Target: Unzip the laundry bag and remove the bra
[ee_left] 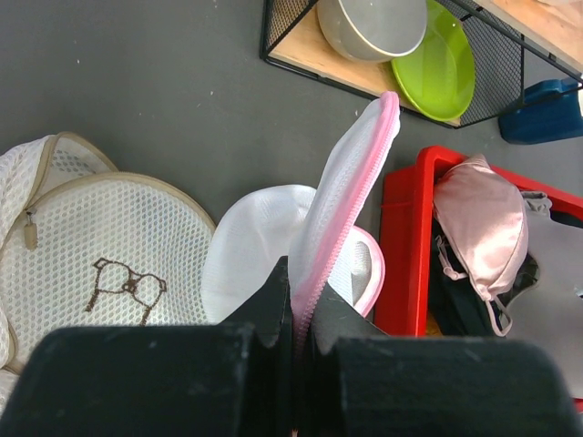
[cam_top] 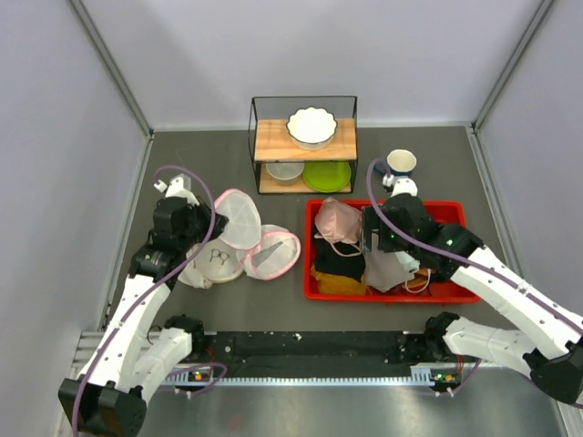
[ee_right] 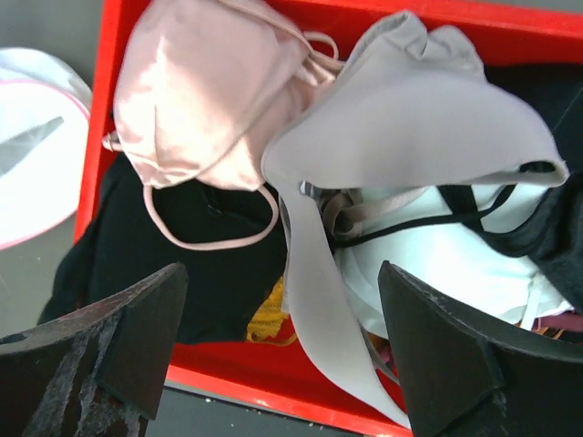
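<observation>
Step in hand: the bag is judged already unzipped and the bra already out, so the right arm should be raised straight up, so that no strap is caught.
Red plastic tray (cam_top: pixel 308 264): directly below the right gripper (ee_right: pixel 278 273); garments are piled in it.
Round white mesh laundry bag (cam_top: pixel 273 255): one half is lifted upright from the left gripper (ee_left: pixel 296 305); the other half lies just beyond its tips.
Dusty-pink soft bra (ee_right: pixel 200 100): on the pile, below the right gripper towards its left finger, not touched.
Right gripper: jaws wide apart, nothing is held.
Left gripper: jaws pressed together on the pink zipper band (ee_left: pixel 351 182).
</observation>
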Robot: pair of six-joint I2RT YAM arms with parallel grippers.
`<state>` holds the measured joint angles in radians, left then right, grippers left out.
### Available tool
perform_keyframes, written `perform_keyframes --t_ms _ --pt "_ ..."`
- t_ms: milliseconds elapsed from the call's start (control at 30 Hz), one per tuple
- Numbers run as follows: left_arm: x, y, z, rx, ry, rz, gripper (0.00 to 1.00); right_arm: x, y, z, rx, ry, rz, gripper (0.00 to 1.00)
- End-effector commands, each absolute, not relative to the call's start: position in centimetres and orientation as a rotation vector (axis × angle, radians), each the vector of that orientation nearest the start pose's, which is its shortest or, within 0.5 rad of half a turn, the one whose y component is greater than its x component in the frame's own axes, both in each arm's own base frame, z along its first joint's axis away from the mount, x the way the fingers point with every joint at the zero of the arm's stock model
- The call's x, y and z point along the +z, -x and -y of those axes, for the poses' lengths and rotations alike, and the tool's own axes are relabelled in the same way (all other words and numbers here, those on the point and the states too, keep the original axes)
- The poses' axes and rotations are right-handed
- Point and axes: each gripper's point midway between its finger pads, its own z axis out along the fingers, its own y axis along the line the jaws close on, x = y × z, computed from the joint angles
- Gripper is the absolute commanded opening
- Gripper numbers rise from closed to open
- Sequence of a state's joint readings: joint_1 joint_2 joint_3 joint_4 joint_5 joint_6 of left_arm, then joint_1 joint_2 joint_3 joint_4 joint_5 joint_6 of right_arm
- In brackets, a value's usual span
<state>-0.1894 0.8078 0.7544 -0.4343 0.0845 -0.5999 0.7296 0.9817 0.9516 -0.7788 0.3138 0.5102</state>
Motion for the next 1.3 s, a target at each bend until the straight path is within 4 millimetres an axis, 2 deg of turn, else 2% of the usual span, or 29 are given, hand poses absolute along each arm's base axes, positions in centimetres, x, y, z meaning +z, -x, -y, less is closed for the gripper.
perform_keyframes --t_ms 0,167,300,433,467,533,633,667,700,733,767,800,900,933,967,1000,1067,1133,1200,1233,1267 --pt "22.1 -28.2 8.9 -0.570 0.375 -2.003 0.00 21.4 -22.8 -14.0 0.198 0.118 -2.274 0.87" --pt "22.4 -28.3 8.4 -0.544 0.385 -1.986 0.00 22.3 -23.5 -13.6 0.161 0.086 -2.243 0.91" --pt "22.4 -28.9 8.2 -0.535 0.416 -1.975 0.00 24.3 -24.7 -13.3 0.125 0.042 -2.189 0.94" --pt "23.7 -30.9 8.2 -0.510 0.389 -1.954 0.00 25.7 -25.7 -13.3 0.106 0.026 -2.150 0.94" --pt "25.0 -31.5 8.4 -0.516 0.376 -1.930 0.00 26.0 -25.8 -13.2 0.103 0.027 -2.141 0.94" --pt "25.0 -32.9 8.9 -0.520 0.367 -1.958 0.00 26.5 -26.0 -13.2 0.103 0.024 -2.126 0.94" --pt "23.6 -34.2 9.0 -0.502 0.456 -2.060 0.20 26.5 -26.1 -13.4 0.105 0.030 -2.123 0.94" --pt "22.3 -33.7 8.3 -0.447 0.504 -2.120 0.33 26.5 -26.1 -13.5 0.108 0.039 -2.126 0.95" --pt "22.1 -33.7 8.2 -0.435 0.510 -2.134 0.39 26.5 -26.1 -13.4 0.109 0.037 -2.125 0.95" --pt "22.1 -33.7 8.1 -0.426 0.510 -2.134 0.42 26.5 -26.1 -13.4 0.110 0.041 -2.126 0.96" --pt "22.3 -33.5 8.0 -0.421 0.491 -2.131 0.52 26.6 -26.1 -13.3 0.112 0.038 -2.123 0.99" --pt "22.4 -33.2 7.8 -0.412 0.491 -2.126 0.67 26.7 -26.2 -13.3 0.122 0.040 -2.128 0.99" --pt "23.8 -31.9 6.3 -0.346 0.492 -2.077 0.85 27.4 -26.9 -12.8 0.107 0.036 -2.119 0.99" --pt "25.1 -31.2 5.7 -0.330 0.489 -2.033 0.87 27.4 -27.3 -12.7 0.105 0.027 -2.123 0.99" --pt "25.6 -30.7 5.4 -0.316 0.477 -2.026 0.90 27.9 -27.5 -12.9 0.126 0.028 -2.123 0.99" --pt "26.0 -30.1 5.2 -0.311 0.469 -2.022 0.91 28.0 -28.2 -12.2 0.126 -0.009 -2.127 0.99" --pt "27.8 -29.0 5.0 -0.321 0.453 -1.978 0.92 28.2 -28.8 -12.5 0.188 -0.026 -2.149 0.99" --pt "28.8 -28.0 5.0 -0.342 0.437 -1.950 0.92 27.9 -29.9 -11.0 0.199 -0.110 -2.168 0.99" --pt "29.0 -27.3 5.1 -0.359 0.425 -1.940 0.92 28.0 -30.5 -10.2 0.240 -0.179 -2.173 0.99" --pt "29.2 -26.8 5.1 -0.366 0.419 -1.930 0.92 28.0 -30.9 -9.0 0.227 -0.237 -2.168 0.99" --pt "29.4 -26.4 5.1 -0.371 0.420 -1.924 0.92 28.0 -31.1 -8.6 0.231 -0.265 -2.166 0.99"
